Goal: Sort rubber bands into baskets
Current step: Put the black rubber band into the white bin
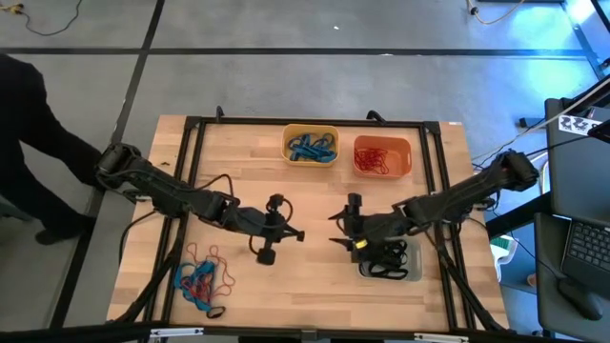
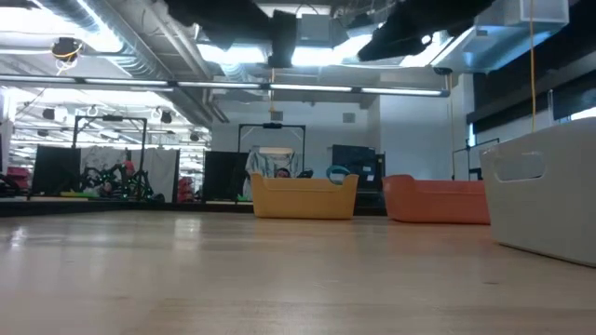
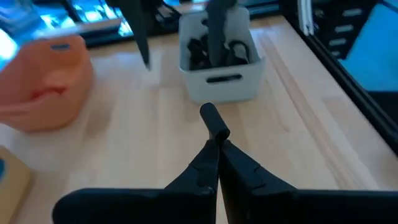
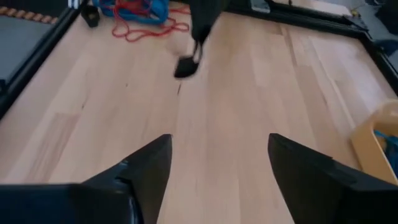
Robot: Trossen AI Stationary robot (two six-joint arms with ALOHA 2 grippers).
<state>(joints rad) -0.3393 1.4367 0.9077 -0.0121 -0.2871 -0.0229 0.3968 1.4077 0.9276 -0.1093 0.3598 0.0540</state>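
My left gripper (image 3: 217, 144) is shut on a black rubber band (image 3: 213, 120) above the middle of the table (image 1: 315, 286). The right wrist view shows that band (image 4: 186, 66) dangling under it. My right gripper (image 4: 219, 163) is open with nothing between its fingers, beside the pale grey basket (image 1: 412, 271), which holds black bands. At the far edge stand the yellow basket (image 1: 311, 144) with blue bands and the orange basket (image 1: 382, 157) with red ones. A loose pile of blue, red and black bands (image 1: 202, 278) lies on the table near left. My left gripper pinches the black band between its two fingertips. A short bunched end (image 3: 213, 120) sticks out past the tips. The fingers slant down toward the table's right side. The band hangs clear of the table.
A black frame rail (image 1: 440, 171) runs around the tabletop. The low view shows the yellow (image 2: 303, 197), orange (image 2: 438, 200) and grey (image 2: 549, 195) baskets in a row. A person in dark clothes (image 1: 29, 143) stands off the table's left; a laptop (image 1: 581, 248) sits off its right.
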